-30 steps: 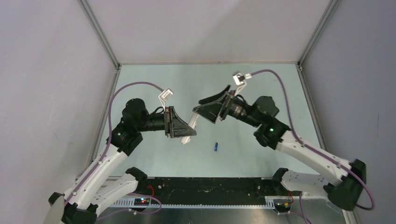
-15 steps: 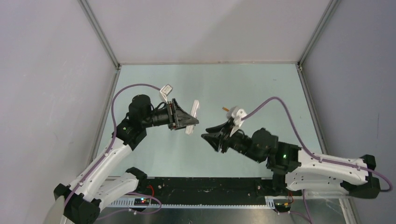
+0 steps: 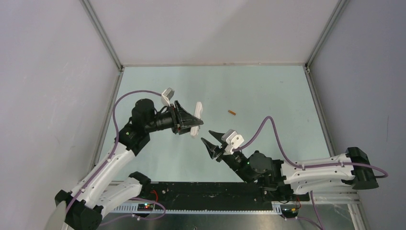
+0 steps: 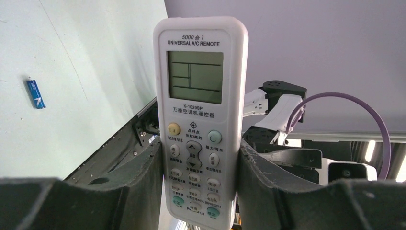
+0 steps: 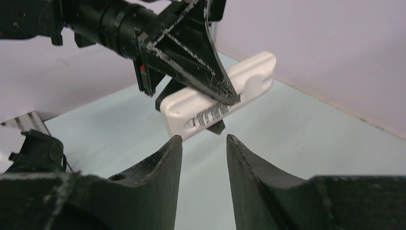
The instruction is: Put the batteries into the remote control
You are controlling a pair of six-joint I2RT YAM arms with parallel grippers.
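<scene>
My left gripper (image 4: 200, 144) is shut on the lower half of the white remote control (image 4: 196, 86). It holds the remote upright above the table, display and buttons facing its wrist camera. From above, the remote (image 3: 198, 110) sticks out of the left gripper (image 3: 193, 125) left of centre. My right gripper (image 3: 208, 139) sits just right of it and nearer, open with nothing between its fingers. In the right wrist view the remote's back (image 5: 249, 79) lies just beyond the right gripper (image 5: 203, 138). The orange battery (image 3: 232, 113) lies mid-table. The blue battery (image 4: 36, 93) lies on the mat.
The pale green mat (image 3: 268, 91) is walled by grey panels on three sides. A black rail (image 3: 201, 189) with the arm bases runs along the near edge. Purple cables (image 3: 268, 125) loop off both wrists.
The right arm moved down and slightly nearer, its jaws narrowing, and now covers the blue battery from above. The left gripper carried the remote slightly farther back.
</scene>
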